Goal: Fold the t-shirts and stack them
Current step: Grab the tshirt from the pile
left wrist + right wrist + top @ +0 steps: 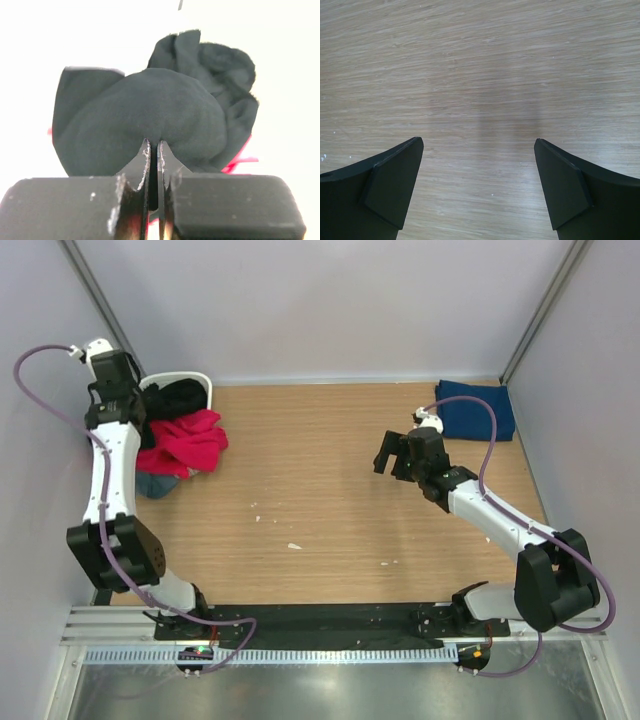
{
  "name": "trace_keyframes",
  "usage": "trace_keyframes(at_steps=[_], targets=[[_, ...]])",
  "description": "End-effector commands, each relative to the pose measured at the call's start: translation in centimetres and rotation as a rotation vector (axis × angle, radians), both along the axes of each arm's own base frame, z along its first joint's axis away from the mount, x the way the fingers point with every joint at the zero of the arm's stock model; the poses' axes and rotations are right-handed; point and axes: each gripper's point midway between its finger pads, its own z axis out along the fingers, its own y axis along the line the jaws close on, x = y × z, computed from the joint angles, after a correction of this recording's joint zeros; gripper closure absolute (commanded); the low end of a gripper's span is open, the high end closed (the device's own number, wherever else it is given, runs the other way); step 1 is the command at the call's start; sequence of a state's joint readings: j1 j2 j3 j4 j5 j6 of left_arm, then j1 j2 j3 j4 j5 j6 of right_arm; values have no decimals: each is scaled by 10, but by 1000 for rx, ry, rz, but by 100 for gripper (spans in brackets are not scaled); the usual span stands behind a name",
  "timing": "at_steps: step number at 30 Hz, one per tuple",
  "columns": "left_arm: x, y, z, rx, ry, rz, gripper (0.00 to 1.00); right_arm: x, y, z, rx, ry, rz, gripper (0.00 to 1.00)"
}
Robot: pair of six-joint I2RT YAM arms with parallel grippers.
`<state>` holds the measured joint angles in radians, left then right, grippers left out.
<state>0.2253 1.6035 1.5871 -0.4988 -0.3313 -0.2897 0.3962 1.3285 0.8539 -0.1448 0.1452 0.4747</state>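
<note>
Reaching into the far left corner, your left gripper (153, 143) had its fingers pressed almost together, pinching a fold of the black t-shirt (150, 110). The cloth bunched up in a rounded lump just beyond the tips, above the white basket (207, 380). The magenta-red t-shirt (190, 440) lay crumpled in the basket, spilling over its rim. Your right gripper (477, 142) hung over the wood right of centre, its fingers spread wide and gripping nothing. The navy blue t-shirt (476, 408) sat folded flat at the far right corner, near your right gripper but apart from it.
</note>
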Motion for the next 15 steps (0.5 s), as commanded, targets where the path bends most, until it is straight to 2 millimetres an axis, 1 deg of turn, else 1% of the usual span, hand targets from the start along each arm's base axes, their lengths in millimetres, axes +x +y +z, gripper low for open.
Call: trace_keyframes(at_steps=[1,4,5,7,8,9,10,11,12,13,14,15], targets=[[-16,0,108,54,-317,17,100,5,5,28,51,-83,4,0],[-23,-7,145,65,-401,-11,100,3,5,32,61,-93,4,1],[-24,-9,166,73,-446,-20,100,1,4,32,64,-94,1,0],[-26,-11,187,82,-485,-35,100,-1,2,38,68,-110,-3,0],[-29,-15,213,94,-540,-50,100,-3,0,37,64,-111,-11,0],[-29,-18,222,94,-558,-63,100,-4,-3,36,58,-107,-20,0],[-31,-21,235,92,-589,-79,100,-6,-4,40,62,-117,-25,0],[-34,-27,257,94,-637,-101,100,-6,-8,41,53,-120,-42,0],[-30,-41,265,71,-656,-157,100,-9,-11,42,50,-116,-54,0],[-34,-47,277,73,-679,-183,100,-10,-14,42,45,-114,-70,0],[-31,-64,284,63,-690,-243,100,-10,-17,41,42,-112,-85,0],[-33,-79,303,69,-724,-289,100,-11,-25,42,25,-112,-125,0]])
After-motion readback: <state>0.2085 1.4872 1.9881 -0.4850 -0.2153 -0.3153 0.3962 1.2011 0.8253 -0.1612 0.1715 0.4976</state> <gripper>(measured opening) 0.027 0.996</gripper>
